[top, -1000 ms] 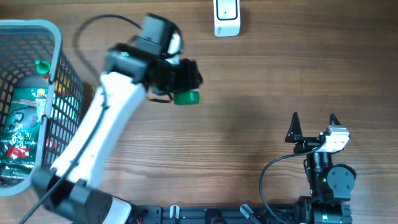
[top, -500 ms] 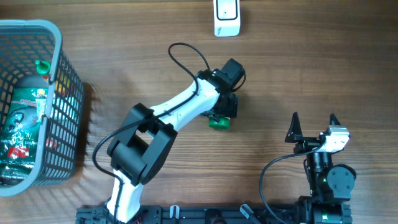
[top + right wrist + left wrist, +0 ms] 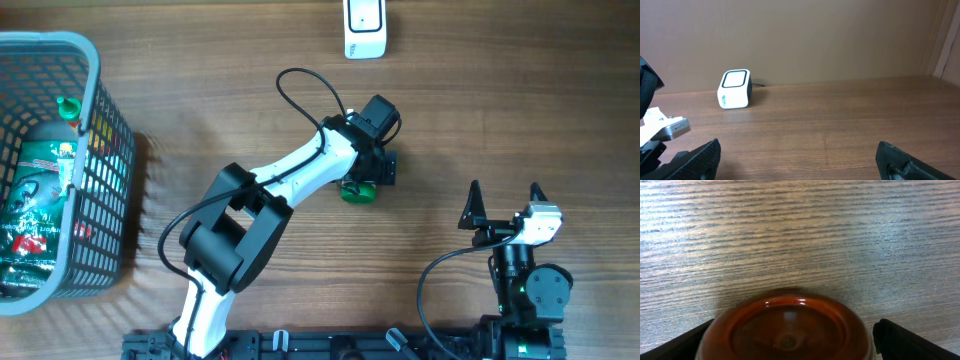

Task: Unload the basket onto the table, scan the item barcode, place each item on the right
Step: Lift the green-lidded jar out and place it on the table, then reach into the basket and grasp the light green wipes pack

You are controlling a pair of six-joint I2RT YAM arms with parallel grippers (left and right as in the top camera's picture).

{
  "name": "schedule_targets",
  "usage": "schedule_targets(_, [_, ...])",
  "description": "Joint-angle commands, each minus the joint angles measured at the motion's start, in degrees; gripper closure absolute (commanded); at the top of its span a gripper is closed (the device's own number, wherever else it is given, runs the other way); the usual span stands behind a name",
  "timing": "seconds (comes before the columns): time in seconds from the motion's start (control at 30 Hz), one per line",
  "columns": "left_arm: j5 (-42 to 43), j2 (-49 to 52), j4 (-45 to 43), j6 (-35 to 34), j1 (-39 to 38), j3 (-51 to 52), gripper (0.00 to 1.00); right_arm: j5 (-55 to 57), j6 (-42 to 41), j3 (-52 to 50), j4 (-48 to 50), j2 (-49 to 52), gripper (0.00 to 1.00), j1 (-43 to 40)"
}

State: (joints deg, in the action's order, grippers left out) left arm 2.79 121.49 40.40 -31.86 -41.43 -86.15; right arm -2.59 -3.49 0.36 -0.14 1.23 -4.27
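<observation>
The left gripper [image 3: 368, 178] has swung over from the basket [image 3: 95, 60] and laid the green-capped item [image 3: 358, 191] on the bench [image 3: 480, 90], well short of the scanner [image 3: 364, 28]. Its fingers, pinching a moment ago, now stand spread either side of the item. The right gripper [image 3: 505, 200] waits nearby, spread and empty, so I'd guess a re-grip comes next; the barcode hasn't faced the scanner yet.

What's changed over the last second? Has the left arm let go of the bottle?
The left gripper carried the green-capped bottle rightward, away from the basket, to mid-table. It then opened its jaws, so the bottle looks released. Unchanged: the right gripper is parked and open, and the scanner and the basket have not moved.
</observation>
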Motion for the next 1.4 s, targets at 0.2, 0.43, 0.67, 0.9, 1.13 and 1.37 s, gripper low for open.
schedule_targets(0.2, [-17.2, -19.6, 14.8, 0.1, 3.1, -12.9, 0.0, -0.8, -1.0, 0.0, 0.2, -0.2, 0.0, -0.1])
schedule_targets(0.43, [-31.3, -46.6, 14.3, 1.8, 13.9, -13.8, 0.0, -0.8, -1.0, 0.0, 0.2, -0.2, 0.0, -0.1])
schedule_targets(0.67, [-43.9, -53.0, 14.2, 1.4, 32.6, -13.8, 0.0, -0.8, -1.0, 0.0, 0.2, -0.2, 0.0, -0.1])
schedule_targets(0.9, [-31.1, -49.1, 24.0, -18.3, 62.6, -13.8, 0.0, -0.8, -1.0, 0.0, 0.2, -0.2, 0.0, -0.1])
schedule_targets(1.13, [-1.1, -35.3, 29.0, -18.4, 84.4, -13.8, 0.0, -0.8, -1.0, 0.0, 0.2, -0.2, 0.0, -0.1])
schedule_targets(1.37, [0.2, -18.6, 33.0, -18.1, 86.3, -13.1, 0.0, -0.8, -1.0, 0.0, 0.2, -0.2, 0.0, -0.1])
